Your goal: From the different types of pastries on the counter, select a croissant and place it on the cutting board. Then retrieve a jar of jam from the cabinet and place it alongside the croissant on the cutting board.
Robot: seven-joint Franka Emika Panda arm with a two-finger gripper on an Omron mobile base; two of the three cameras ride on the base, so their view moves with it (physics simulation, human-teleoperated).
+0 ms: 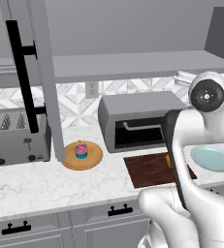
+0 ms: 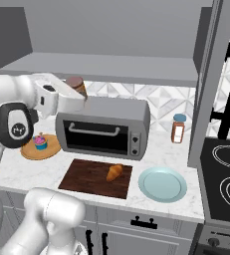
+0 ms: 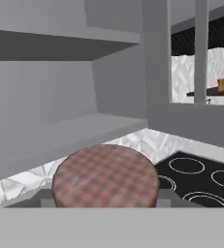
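The jam jar (image 2: 75,83), with a plaid red lid, hangs just above the left end of the toaster oven, below the open cabinet's shelf (image 2: 106,68). My gripper (image 2: 78,98) is shut on the jar's body. The hand view looks over the plaid lid (image 3: 105,177) from close behind. The croissant (image 2: 114,172) lies on the dark wooden cutting board (image 2: 86,179) in front of the oven. From the left base view the board (image 1: 150,169) is partly behind my arm, and a sliver of the croissant (image 1: 168,160) shows at the arm's edge.
A toaster oven (image 2: 104,127) stands behind the board, a light blue plate (image 2: 162,183) to its right. A cupcake sits on a round wooden plate (image 1: 82,161) beside a toaster (image 1: 16,138). The cabinet door (image 1: 45,77) hangs open. A shaker (image 2: 178,128) and the stove (image 2: 226,179) are at the right.
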